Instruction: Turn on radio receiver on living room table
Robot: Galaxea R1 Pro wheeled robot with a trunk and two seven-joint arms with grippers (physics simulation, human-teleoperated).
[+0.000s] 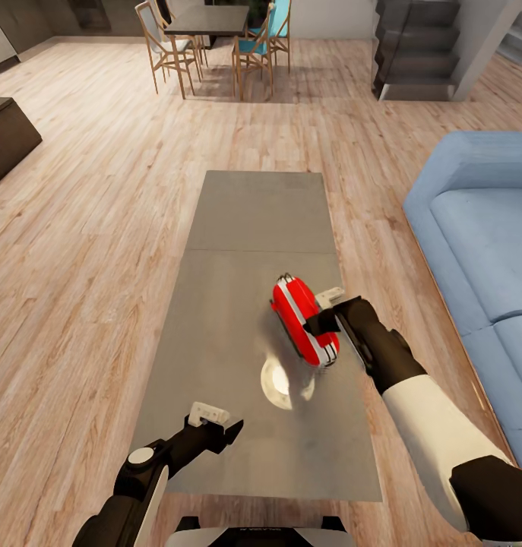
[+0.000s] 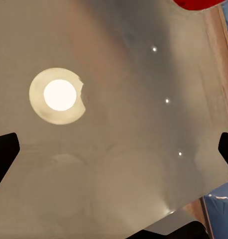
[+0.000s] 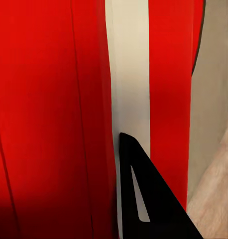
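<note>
The bright-red radio receiver (image 1: 300, 319) with its white trim band lies on the near right part of the long grey-brown table (image 1: 253, 220). My right gripper (image 1: 326, 313) rests against the radio's right side. In the right wrist view the red body (image 3: 49, 109) and white band (image 3: 126, 74) sit very close, with one dark fingertip touching the band. My left gripper (image 1: 224, 425) hovers open over the table's near end, its fingers (image 2: 4, 154) spread wide above the bare top. A sliver of the radio (image 2: 198, 4) shows at the edge of the left wrist view.
A round bright light reflection (image 1: 287, 384) lies on the tabletop just in front of the radio. The blue sofa (image 1: 481, 228) runs along the table's right side. A dark dining table with wooden chairs (image 1: 207, 23), stairs (image 1: 416, 45) and a dark cabinet (image 1: 6, 137) stand farther off.
</note>
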